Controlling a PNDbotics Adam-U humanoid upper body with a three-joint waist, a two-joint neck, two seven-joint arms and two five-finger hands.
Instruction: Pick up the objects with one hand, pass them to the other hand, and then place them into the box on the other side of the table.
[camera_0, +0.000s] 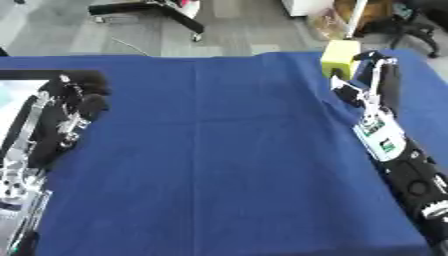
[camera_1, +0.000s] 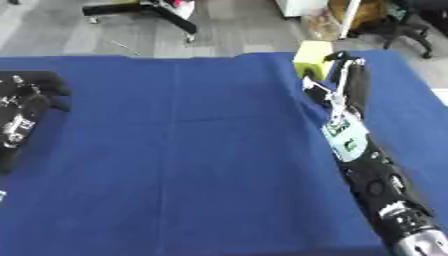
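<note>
Yellow block (camera_0: 340, 58) is held in the air above far right edge of blue counter (camera_0: 219, 150), touching right hand (camera_0: 372, 70) at its fingertips, w/ fingers around it. Left hand (camera_0: 74, 97) well apart, fingers curled, holding nothing.

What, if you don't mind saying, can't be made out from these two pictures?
- Right hand: both views show it at the yellow block, but its fingers blur together, so their exact grip cannot be told.
- Left hand: dark fingers over dark arm parts; their pose is unclear.
- Box: only a pale corner shows in the left eye view, cut by the left edge and covered by the left arm; contents hidden.
</note>
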